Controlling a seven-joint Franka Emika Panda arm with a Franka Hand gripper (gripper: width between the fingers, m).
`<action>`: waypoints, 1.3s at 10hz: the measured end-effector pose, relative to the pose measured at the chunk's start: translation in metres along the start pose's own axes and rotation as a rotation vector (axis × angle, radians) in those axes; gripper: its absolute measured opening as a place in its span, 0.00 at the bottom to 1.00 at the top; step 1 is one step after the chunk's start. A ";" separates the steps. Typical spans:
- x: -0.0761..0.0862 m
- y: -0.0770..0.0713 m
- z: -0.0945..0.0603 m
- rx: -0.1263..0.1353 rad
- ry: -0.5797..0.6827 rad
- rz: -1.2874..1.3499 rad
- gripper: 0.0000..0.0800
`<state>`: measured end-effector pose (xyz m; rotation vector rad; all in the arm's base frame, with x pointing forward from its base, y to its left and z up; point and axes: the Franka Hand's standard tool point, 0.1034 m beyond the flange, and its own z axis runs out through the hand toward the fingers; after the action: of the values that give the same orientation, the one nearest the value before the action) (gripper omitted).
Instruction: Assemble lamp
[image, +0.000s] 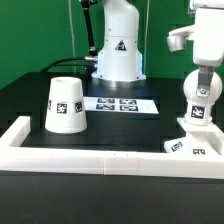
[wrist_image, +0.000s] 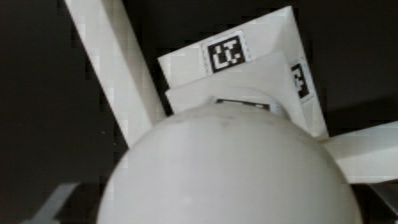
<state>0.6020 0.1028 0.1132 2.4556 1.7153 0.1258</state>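
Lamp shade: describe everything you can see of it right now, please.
The white, tapered, bucket-like plastic lamp shade stands on its wider end on the black table, narrow end up, at the exterior view's left. One black-and-white square tag on its side faces the camera. Nothing but the table touches it; the flat white marker board lies beside it, apart.

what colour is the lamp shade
The shade is white, with a black-and-white square tag on its side; the exterior view shows it best.
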 end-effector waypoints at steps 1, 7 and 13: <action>0.000 0.000 0.000 0.000 0.000 0.003 0.72; 0.001 0.001 0.000 -0.007 0.033 0.653 0.72; -0.004 0.006 -0.001 -0.008 0.034 1.041 0.72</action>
<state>0.6056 0.0969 0.1156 3.0467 0.2751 0.2687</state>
